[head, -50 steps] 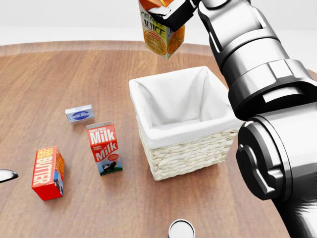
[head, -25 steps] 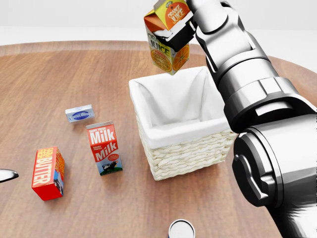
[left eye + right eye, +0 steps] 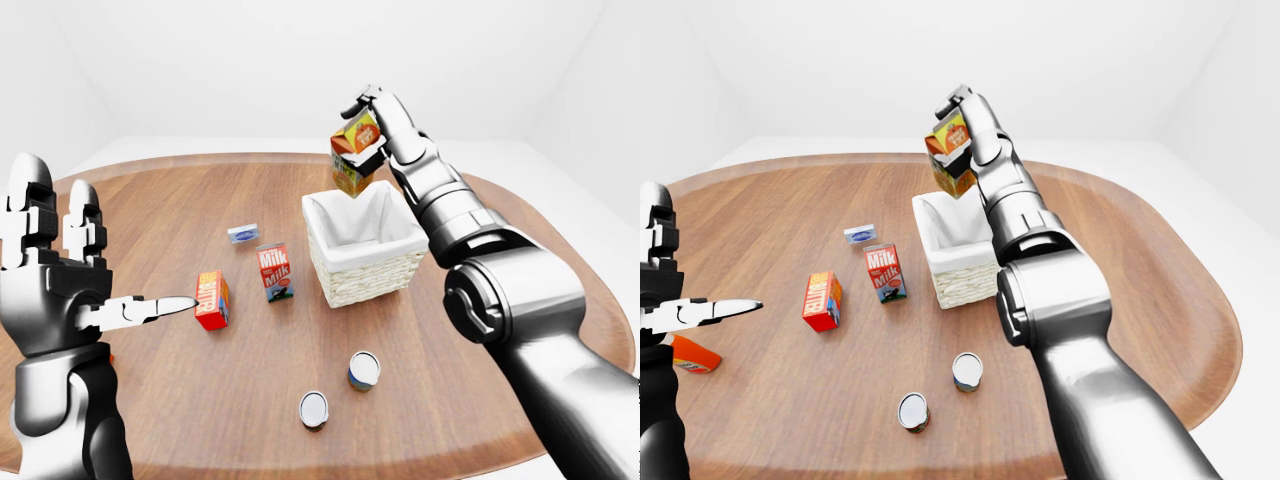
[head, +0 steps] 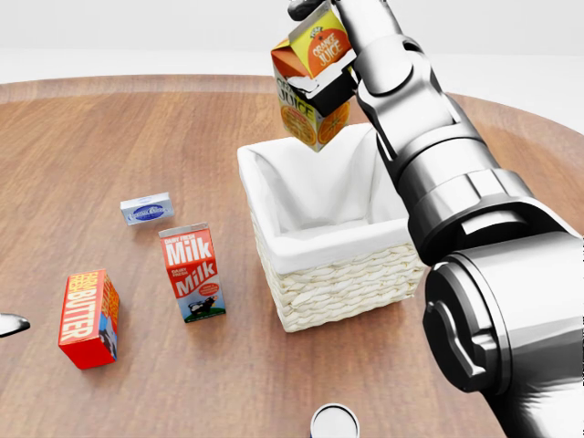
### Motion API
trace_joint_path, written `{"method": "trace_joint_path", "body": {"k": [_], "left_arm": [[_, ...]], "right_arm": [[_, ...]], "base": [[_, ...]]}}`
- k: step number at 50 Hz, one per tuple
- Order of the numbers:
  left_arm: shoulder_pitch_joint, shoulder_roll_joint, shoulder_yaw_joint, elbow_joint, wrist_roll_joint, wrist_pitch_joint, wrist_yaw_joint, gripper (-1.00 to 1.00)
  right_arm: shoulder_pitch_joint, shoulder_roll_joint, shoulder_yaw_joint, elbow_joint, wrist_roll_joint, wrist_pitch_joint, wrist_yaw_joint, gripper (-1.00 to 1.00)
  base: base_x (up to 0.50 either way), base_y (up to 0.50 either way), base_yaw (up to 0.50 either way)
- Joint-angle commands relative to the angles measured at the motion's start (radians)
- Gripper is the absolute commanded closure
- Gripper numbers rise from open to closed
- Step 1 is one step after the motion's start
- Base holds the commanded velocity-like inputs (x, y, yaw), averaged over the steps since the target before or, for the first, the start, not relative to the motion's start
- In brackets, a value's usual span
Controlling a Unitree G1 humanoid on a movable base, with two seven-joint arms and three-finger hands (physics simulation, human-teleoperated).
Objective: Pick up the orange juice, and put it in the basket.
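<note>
Fingers (image 4: pixel 321 84) of my right hand (image 4: pixel 333 55) clench the orange juice (image 4: pixel 308 96), tilted with the basket (image 4: pixel 338 274) just below them, ready for lowering; my left hand (image 3: pixel 60 290) idles open.

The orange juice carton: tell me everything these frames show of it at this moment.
The orange and yellow gable-top juice carton, seemingly printed card, reads "Orange Juice" on its faces with an orange-slice picture low on one side. It hangs tilted in the air, clear of the table, above the upper rim of the white-lined wicker basket in the head view. The right hand closes round its upper part; nothing else touches it.
</note>
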Motion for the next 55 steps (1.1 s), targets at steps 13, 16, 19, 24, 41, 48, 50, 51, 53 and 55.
{"method": "trace_joint_path", "body": {"k": [13, 16, 19, 24, 41, 48, 50, 51, 53, 55], "left_arm": [[-0.003, 0.0, -0.004, 0.01, 0.002, 0.0, -0.001, -1.0], [-0.005, 0.0, -0.006, 0.016, 0.004, 0.0, -0.001, -1.0], [-0.006, 0.001, -0.007, 0.019, 0.004, 0.0, 0.0, -1.0], [-0.006, 0.001, -0.008, 0.02, 0.004, 0.0, 0.001, -1.0], [-0.004, 0.001, -0.008, 0.018, 0.003, 0.0, 0.001, -1.0], [0.003, -0.001, -0.002, -0.002, -0.004, 0.0, 0.002, -1.0], [0.003, -0.001, -0.001, -0.006, -0.005, 0.0, 0.001, -1.0], [0.003, -0.001, 0.0, -0.007, -0.005, 0.0, 0.001, -1.0], [0.003, -0.002, 0.0, -0.008, -0.005, 0.0, 0.001, -1.0], [0.003, -0.002, 0.001, -0.01, -0.005, 0.0, 0.001, -1.0]], "right_arm": [[0.052, 0.013, -0.026, -0.013, -0.032, -0.047, -0.078, 1.0], [0.057, 0.013, -0.028, -0.012, -0.033, -0.054, -0.09, 1.0], [0.06, 0.014, -0.031, -0.012, -0.031, -0.058, -0.101, 1.0], [0.067, 0.015, -0.034, -0.011, -0.033, -0.07, -0.122, 1.0], [0.091, 0.029, -0.041, -0.009, -0.033, -0.098, -0.153, 1.0], [0.105, 0.036, -0.044, -0.008, -0.035, -0.102, -0.173, 1.0], [0.11, 0.038, -0.043, -0.008, -0.037, -0.103, -0.17, 1.0], [0.112, 0.038, -0.042, -0.007, -0.04, -0.111, -0.172, 1.0], [0.114, 0.038, -0.044, -0.007, -0.04, -0.11, -0.174, 1.0], [0.118, 0.037, -0.046, -0.007, -0.041, -0.114, -0.183, 1.0]], "base": [[0.0, 0.0, 0.0], [0.0, 0.0, 0.0], [0.0, 0.0, 0.0], [0.0, 0.0, 0.0], [0.0, 0.0, 0.0], [0.0, 0.0, 0.0], [0.0, 0.0, 0.0], [0.0, 0.0, 0.0], [0.0, 0.0, 0.0], [0.0, 0.0, 0.0]]}}
